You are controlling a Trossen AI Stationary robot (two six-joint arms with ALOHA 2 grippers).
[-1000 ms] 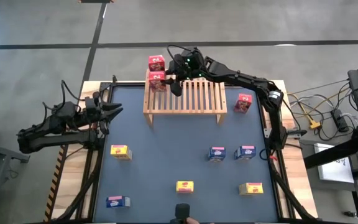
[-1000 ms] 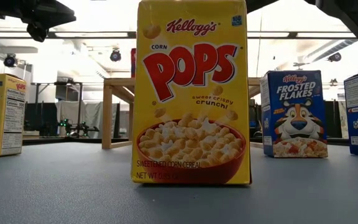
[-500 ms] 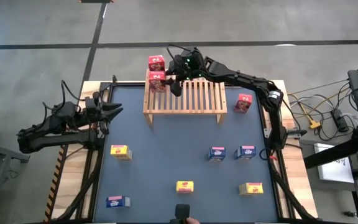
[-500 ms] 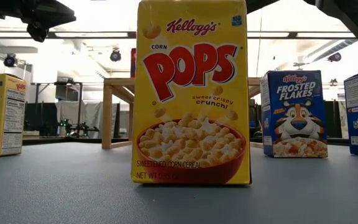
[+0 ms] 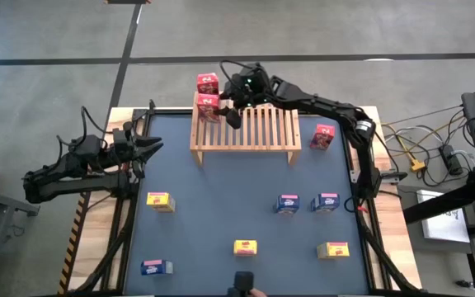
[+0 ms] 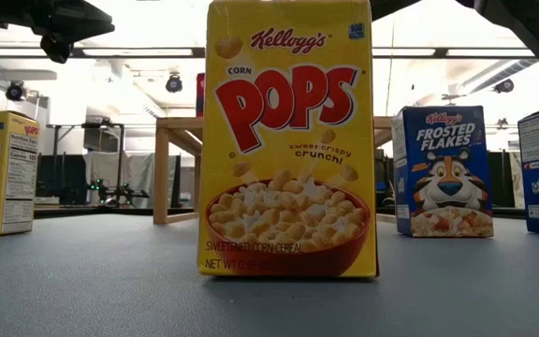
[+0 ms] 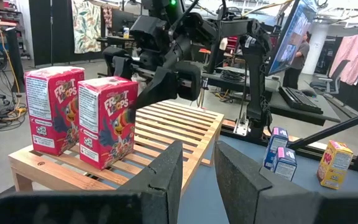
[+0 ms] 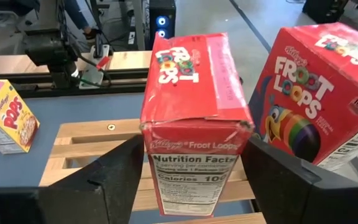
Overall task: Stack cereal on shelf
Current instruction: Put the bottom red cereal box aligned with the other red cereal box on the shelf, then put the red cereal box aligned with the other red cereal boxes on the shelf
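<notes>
The shelf (image 5: 244,128) stands at the table's far edge. Two red cereal boxes (image 5: 207,82) (image 5: 208,106) stand upright on its left end. My right gripper (image 5: 228,110) is open around the nearer red box (image 8: 194,124), one finger by each broad face. A third red box (image 5: 323,136) stands on the table right of the shelf. My left gripper (image 5: 157,147) waits at the table's left edge, its fingers (image 7: 166,174) a little apart with nothing between them. My right gripper comes level from the table's right side at the nearer red box (image 7: 107,121), which stands upright on the slats. One finger (image 7: 160,87) lies close against the printed front face (image 7: 126,118). Whether either finger still touches the box, I cannot tell.
Blue boxes (image 5: 287,203) (image 5: 326,201) (image 5: 156,266) and yellow boxes (image 5: 160,200) (image 5: 245,247) (image 5: 333,249) stand scattered over the dark table's near half. The shelf's right part (image 5: 270,128) is bare slats. A yellow box (image 6: 288,140) fills the low view.
My right gripper's fingers have drawn apart a little beside the nearer red box, which stands on the shelf where it was.
</notes>
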